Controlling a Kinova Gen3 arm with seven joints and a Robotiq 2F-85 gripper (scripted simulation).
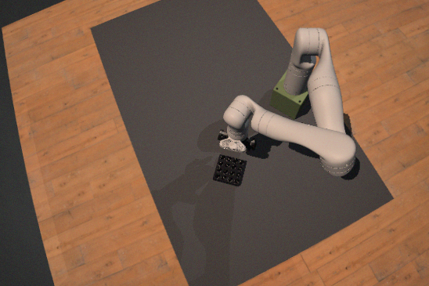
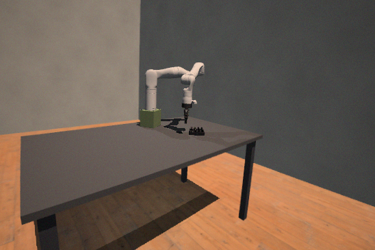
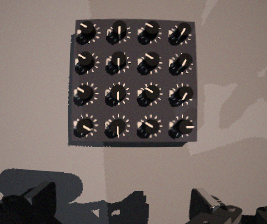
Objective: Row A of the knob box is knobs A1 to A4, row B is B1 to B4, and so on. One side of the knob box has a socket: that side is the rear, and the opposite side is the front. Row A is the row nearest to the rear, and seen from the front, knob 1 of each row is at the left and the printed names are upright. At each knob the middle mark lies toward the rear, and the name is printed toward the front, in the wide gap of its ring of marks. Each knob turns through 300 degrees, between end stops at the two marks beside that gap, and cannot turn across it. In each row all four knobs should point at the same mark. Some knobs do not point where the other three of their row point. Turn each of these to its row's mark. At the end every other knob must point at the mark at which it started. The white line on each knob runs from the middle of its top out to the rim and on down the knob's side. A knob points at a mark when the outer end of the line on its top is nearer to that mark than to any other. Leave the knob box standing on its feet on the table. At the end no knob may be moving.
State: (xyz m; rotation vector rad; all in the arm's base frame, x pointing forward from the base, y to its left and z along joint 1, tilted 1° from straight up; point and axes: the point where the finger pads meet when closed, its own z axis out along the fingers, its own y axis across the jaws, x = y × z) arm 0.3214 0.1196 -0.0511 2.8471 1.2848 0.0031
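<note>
The black knob box point(image 1: 230, 169) stands on the dark table, with four rows of four black knobs with white lines. It also shows in the wrist view point(image 3: 132, 82) and in the exterior view point(image 2: 196, 131). My gripper point(image 1: 234, 144) hangs above the table beside the box, on the side toward the arm's base, and does not touch it. It is open and empty. In the wrist view the dark fingers fill the bottom edge, below the box. In the exterior view the gripper point(image 2: 186, 118) points straight down, well above the table top.
The arm's green base block point(image 1: 290, 98) stands on the table behind the gripper. The table's near edge and right corner point(image 2: 254, 137) lie well away from the box.
</note>
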